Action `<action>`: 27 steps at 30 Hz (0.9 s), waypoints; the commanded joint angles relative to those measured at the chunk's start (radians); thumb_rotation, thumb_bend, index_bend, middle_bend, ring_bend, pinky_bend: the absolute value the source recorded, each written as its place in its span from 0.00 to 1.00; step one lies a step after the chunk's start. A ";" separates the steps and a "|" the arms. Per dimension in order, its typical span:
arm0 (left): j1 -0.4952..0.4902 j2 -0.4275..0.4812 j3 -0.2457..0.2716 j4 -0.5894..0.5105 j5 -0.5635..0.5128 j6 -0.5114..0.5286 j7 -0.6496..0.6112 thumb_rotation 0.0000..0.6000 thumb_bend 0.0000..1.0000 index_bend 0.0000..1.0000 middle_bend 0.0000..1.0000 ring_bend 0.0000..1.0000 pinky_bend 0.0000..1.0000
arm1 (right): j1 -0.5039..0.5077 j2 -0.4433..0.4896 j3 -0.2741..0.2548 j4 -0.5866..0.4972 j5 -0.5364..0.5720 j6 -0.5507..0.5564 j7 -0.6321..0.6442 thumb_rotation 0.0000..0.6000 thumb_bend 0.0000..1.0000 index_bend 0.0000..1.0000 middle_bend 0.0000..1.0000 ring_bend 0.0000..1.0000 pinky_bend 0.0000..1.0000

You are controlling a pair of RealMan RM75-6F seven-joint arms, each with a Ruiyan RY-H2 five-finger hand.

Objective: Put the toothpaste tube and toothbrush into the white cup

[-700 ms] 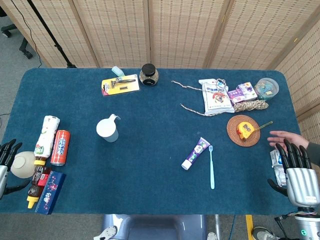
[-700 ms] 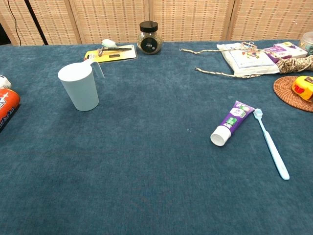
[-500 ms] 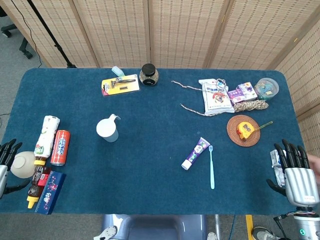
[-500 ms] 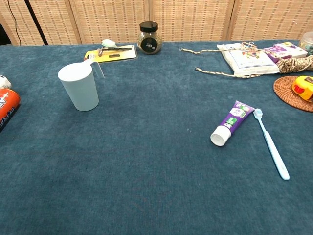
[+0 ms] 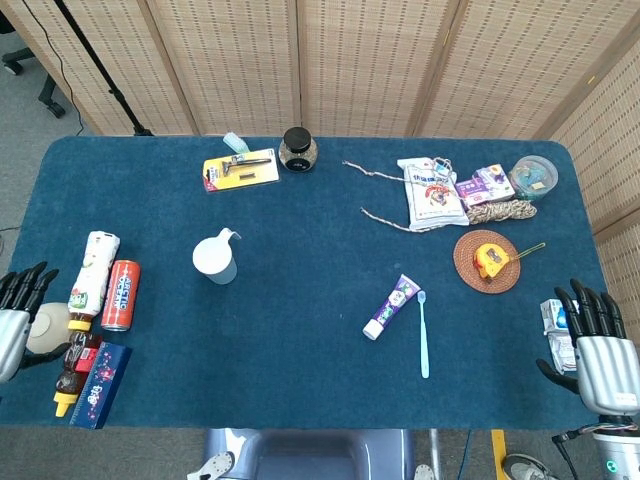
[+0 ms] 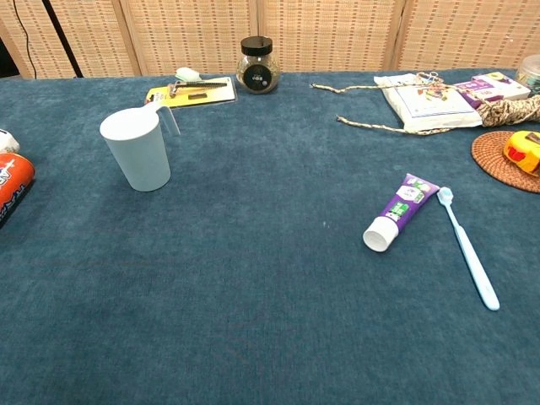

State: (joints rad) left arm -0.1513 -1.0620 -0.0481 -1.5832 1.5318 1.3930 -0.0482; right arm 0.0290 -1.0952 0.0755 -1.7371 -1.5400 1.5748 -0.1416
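Note:
The white cup (image 5: 215,259) (image 6: 140,148) stands upright on the blue table, left of centre, with its handle at the back. A purple toothpaste tube (image 5: 390,306) (image 6: 399,212) lies right of centre, white cap toward me. Just to its right, almost touching the tube's far end, lies a light-blue toothbrush (image 5: 422,333) (image 6: 467,247), bristles at the far end. My left hand (image 5: 18,318) hovers at the table's left edge, fingers spread, holding nothing. At the right edge my right hand (image 5: 596,342) is likewise open and empty. Neither hand shows in the chest view.
By my left hand lie a pale bowl (image 5: 48,328), bottles, a red can (image 5: 120,294) and a blue box (image 5: 100,385). Along the back are a razor pack (image 5: 240,169), a dark jar (image 5: 298,149), a pouch with cord (image 5: 431,192), and a woven coaster carrying a tape measure (image 5: 489,260).
A person's bare hand that reached in above my right hand has withdrawn. My left hand has shifted slightly further into view. The cup, tube and brush have not moved.

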 commanded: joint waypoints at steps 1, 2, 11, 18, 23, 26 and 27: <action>-0.096 -0.002 -0.032 0.012 0.019 -0.099 0.025 1.00 0.00 0.00 0.00 0.00 0.00 | -0.004 0.009 -0.001 0.000 -0.004 0.004 0.013 1.00 0.00 0.00 0.00 0.00 0.00; -0.112 -0.004 -0.037 0.013 0.025 -0.111 0.028 1.00 0.00 0.00 0.00 0.00 0.00 | -0.005 0.010 -0.002 -0.002 -0.006 0.006 0.015 1.00 0.00 0.00 0.00 0.00 0.00; -0.264 -0.056 -0.085 0.028 0.005 -0.270 0.089 1.00 0.00 0.00 0.00 0.00 0.00 | -0.006 0.013 0.000 -0.008 -0.008 0.010 0.015 1.00 0.00 0.00 0.00 0.00 0.00; -0.377 -0.153 -0.132 0.069 -0.128 -0.414 0.252 1.00 0.00 0.00 0.00 0.00 0.00 | -0.003 0.010 0.003 -0.003 0.007 -0.002 0.011 1.00 0.00 0.00 0.00 0.00 0.00; -0.438 -0.209 -0.153 0.098 -0.219 -0.486 0.313 1.00 0.00 0.00 0.00 0.00 0.00 | 0.000 0.006 0.004 0.000 0.014 -0.011 0.006 1.00 0.00 0.00 0.00 0.00 0.00; -0.476 -0.250 -0.155 0.123 -0.256 -0.532 0.326 1.00 0.00 0.00 0.00 0.00 0.00 | 0.003 0.004 0.006 0.003 0.021 -0.017 0.003 1.00 0.00 0.00 0.00 0.00 0.00; -0.484 -0.260 -0.156 0.131 -0.264 -0.537 0.330 1.00 0.00 0.00 0.00 0.00 0.00 | 0.004 0.003 0.007 0.004 0.023 -0.018 0.003 1.00 0.00 0.00 0.00 0.00 0.00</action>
State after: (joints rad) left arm -0.6154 -1.3004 -0.1978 -1.4704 1.2869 0.8734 0.2715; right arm 0.0322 -1.0913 0.0822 -1.7339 -1.5178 1.5575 -0.1384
